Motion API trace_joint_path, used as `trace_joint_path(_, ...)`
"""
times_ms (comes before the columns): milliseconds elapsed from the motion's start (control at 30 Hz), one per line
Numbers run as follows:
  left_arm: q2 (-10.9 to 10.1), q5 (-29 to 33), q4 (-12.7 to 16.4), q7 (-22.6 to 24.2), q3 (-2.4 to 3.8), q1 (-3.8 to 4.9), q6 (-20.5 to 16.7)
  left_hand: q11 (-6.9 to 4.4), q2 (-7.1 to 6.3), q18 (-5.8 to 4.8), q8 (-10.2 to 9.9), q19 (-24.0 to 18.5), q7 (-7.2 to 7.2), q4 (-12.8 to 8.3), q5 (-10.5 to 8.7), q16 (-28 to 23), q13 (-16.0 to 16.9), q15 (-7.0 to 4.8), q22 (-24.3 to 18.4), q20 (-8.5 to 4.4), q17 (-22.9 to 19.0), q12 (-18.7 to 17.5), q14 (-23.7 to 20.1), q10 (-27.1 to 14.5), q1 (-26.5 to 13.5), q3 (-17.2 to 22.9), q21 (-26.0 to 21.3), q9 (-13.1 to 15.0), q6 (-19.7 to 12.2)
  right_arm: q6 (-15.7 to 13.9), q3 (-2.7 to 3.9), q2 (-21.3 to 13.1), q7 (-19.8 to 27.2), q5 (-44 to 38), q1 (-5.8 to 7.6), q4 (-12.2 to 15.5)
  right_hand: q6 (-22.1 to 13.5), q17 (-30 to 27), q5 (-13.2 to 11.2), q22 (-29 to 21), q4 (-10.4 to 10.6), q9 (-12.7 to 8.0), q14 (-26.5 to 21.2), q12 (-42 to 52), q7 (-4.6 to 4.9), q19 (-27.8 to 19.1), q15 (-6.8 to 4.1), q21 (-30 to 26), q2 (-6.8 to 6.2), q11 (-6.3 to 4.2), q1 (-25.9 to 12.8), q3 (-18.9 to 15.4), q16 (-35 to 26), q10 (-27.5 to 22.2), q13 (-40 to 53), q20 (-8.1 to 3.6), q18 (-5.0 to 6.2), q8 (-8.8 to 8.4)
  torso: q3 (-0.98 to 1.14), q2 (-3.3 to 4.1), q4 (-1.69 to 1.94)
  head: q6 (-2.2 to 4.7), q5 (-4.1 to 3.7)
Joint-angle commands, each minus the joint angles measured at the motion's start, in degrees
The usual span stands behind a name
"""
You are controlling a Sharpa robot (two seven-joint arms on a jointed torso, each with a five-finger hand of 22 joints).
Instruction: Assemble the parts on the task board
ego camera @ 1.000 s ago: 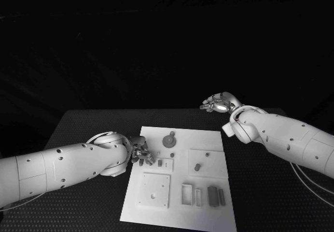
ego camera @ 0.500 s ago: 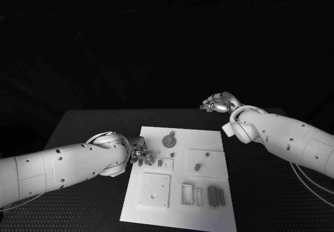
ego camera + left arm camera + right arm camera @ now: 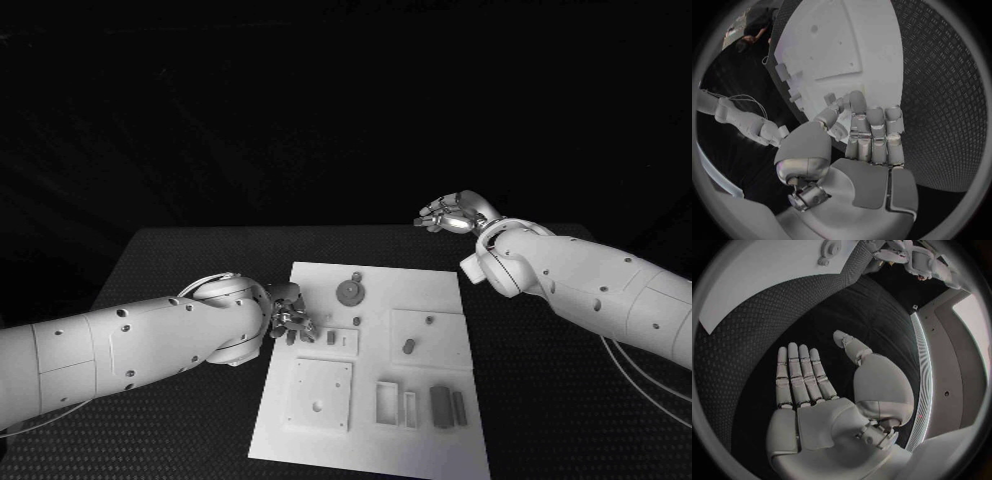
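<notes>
Two hands are in play, and only the left holds a part. The left hand (image 3: 293, 318) hovers at the left edge of the task board (image 3: 433, 440), its fingers (image 3: 873, 130) bent and close together above the board's edge, with the thumb bent in beside them and a small part pinched between them. The right hand (image 3: 456, 214) is raised beyond the board's far right corner, well apart from it; the right wrist view shows its palm flat, fingers (image 3: 798, 372) extended side by side and the thumb out to one side, empty.

My reading is that the assembly is at an early stage: the left hand is about to let go of a piece. Nearest to it is a small peg (image 3: 332, 338) standing on a raised square plate, with a round disc part (image 3: 351, 291) farther back. The next move calls for opening the fingers and releasing the small piece cleanly.

Other pieces lie elsewhere: a short peg (image 3: 408, 346) on the right-hand plate, a square plate with a hole (image 3: 317, 393), and a row of narrow blocks (image 3: 440, 406) near the front edge. Their closeness could hinder a grasp. The black desk (image 3: 188, 270) surrounds the board.
</notes>
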Motion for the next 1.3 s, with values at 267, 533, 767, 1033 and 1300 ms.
trace_joint_path(267,0.56,-0.59,-0.02,-0.07,-0.09,-0.13,2.04,-0.45,-0.60,-0.61,0.45,0.83,-0.43,0.47,-0.23,1.17,0.79,-1.18,1.24,-6.05,0.47,1.20,0.86,0.91,-0.36,-0.04,0.88,2.10,1.50,0.74,0.01,0.06,0.60,-0.50,-0.02,0.08,-0.35,-0.09,0.06,-0.11,0.06,-0.09,0.38,-0.30,-0.03,0.38,0.06,-0.33,0.39,-0.10,-0.34,0.03,-0.36,0.47,-0.09,0.15,0.87,0.23,0.06,0.02,-0.04,-0.08,0.11)
trace_joint_path(533,0.93,-1.57,0.09,-0.01,-0.09,-0.14,2.35,-0.97,-1.06,-0.43,1.57,1.47,-0.99,0.76,1.29,3.17,2.30,-1.93,1.33,-6.55,1.29,3.36,1.40,1.44,-0.62,-0.20,2.41,2.63,2.52,0.73,0.01,0.06,0.61,-0.50,-0.02,0.07,-0.37,-0.12,0.08,-0.13,0.07,-0.10,0.37,-0.34,-0.01,0.39,0.08,-0.39,0.38,-0.10,-0.35,0.00,-0.39,0.48,-0.10,0.16,0.88,0.23,0.07,0.00,-0.04,-0.08,0.07)
trace_joint_path(767,1.10,-1.59,0.18,0.07,-0.09,-0.17,2.51,-1.19,-1.12,-0.34,2.47,1.66,-1.21,0.76,1.83,3.98,2.92,-2.26,1.33,-6.76,1.52,4.43,1.56,1.44,-0.66,-0.22,3.17,2.76,2.65,0.74,0.01,0.06,0.61,-0.50,-0.02,0.09,-0.38,-0.14,0.10,-0.15,0.08,-0.11,0.37,-0.36,0.01,0.39,0.09,-0.43,0.37,-0.09,-0.37,-0.02,-0.41,0.49,-0.10,0.18,0.88,0.23,0.05,-0.01,0.00,-0.09,0.05)
trace_joint_path(1033,1.11,-1.50,-0.07,0.18,-0.08,-0.18,2.20,-1.26,-2.02,-0.23,3.40,1.56,-1.30,1.55,-0.48,4.44,3.38,-2.57,1.22,-6.97,1.45,5.38,1.41,1.00,-1.21,-0.45,3.79,2.78,2.32,0.80,0.01,0.06,0.58,-0.50,-0.02,0.07,-0.41,-0.19,0.13,-0.20,0.10,-0.13,0.34,-0.42,0.03,0.36,0.13,-0.56,0.34,-0.09,-0.39,-0.07,-0.46,0.49,-0.10,0.20,0.88,0.22,0.04,0.01,-0.03,-0.07,0.06)
trace_joint_path(1300,0.94,-1.47,-0.42,0.01,-0.08,-0.18,1.89,-1.26,-5.90,-0.11,4.31,1.26,-1.30,5.35,-5.77,4.59,3.32,-2.79,1.05,-7.15,1.02,5.89,1.12,0.52,-4.07,-1.26,3.93,2.48,1.65,0.77,0.01,0.01,0.58,-0.47,-0.02,0.07,-0.49,-0.27,0.18,-0.26,0.14,-0.17,0.30,-0.52,0.13,0.30,0.22,-0.72,0.29,-0.06,-0.41,-0.13,-0.53,0.49,-0.10,0.23,0.87,0.19,0.03,-0.01,-0.03,-0.01,-0.04)
